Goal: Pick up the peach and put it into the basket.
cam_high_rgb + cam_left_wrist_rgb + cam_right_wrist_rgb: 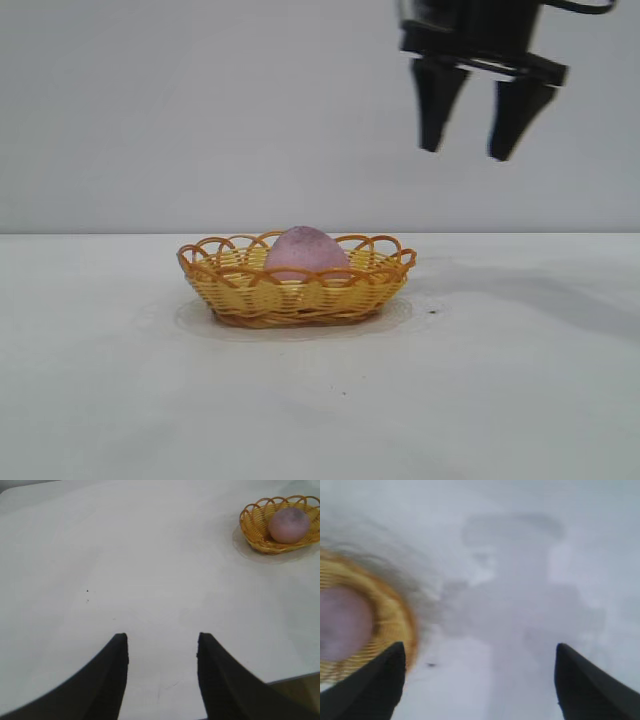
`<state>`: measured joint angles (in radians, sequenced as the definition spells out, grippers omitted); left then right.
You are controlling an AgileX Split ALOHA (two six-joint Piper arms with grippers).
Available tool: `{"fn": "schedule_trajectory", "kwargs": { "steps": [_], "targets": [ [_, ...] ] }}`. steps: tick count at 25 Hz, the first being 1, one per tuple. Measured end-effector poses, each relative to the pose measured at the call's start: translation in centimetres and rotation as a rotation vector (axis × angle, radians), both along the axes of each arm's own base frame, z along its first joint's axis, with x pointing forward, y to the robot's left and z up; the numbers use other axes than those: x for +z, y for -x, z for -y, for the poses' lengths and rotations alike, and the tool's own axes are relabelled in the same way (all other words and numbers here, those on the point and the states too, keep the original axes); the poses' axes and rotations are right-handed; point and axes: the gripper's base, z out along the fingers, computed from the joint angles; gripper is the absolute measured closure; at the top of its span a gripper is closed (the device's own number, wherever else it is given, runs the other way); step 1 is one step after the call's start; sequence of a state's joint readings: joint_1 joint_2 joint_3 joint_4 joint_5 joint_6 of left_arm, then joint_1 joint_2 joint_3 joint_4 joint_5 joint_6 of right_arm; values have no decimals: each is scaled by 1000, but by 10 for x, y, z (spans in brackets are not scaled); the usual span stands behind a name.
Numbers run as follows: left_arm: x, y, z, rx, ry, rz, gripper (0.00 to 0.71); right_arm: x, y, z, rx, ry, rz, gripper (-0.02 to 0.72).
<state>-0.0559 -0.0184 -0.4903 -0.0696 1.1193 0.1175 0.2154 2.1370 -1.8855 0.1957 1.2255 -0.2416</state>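
Exterior view: peach [305,250] sits point-up in basket [300,295] lying widthwise.

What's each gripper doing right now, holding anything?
Left gripper: open, empty, above bare table.
Right gripper: open, empty, high up, right of the basket; the peach is inside it.

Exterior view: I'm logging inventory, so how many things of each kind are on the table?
Peach: 1, lying in the basket
Basket: 1, on the table
Total: 2
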Motion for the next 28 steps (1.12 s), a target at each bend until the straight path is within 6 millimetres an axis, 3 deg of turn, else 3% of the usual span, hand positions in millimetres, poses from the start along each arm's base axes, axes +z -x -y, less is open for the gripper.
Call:
{"fn": "schedule_trajectory", "kwargs": {
  "steps": [1, 8, 11, 14, 21, 28],
  "targets": [
    [0, 0, 0, 0, 0, 0, 421, 0, -3, 13, -28, 2, -2, 174],
    [0, 0, 0, 0, 0, 0, 438, 1, -13, 90, -208, -16, -6, 174],
    [0, 0, 0, 0, 0, 0, 438, 9, -12, 108, -252, -23, 9, 174],
    [0, 0, 0, 0, 0, 0, 438, 28, -5, 113, -265, -28, 48, 174],
    [0, 0, 0, 0, 0, 0, 438, 77, 56, 110, -265, -42, 93, 174],
    [0, 0, 0, 0, 0, 0, 438, 124, 147, 107, -265, -35, 188, 174]
  ]
}}
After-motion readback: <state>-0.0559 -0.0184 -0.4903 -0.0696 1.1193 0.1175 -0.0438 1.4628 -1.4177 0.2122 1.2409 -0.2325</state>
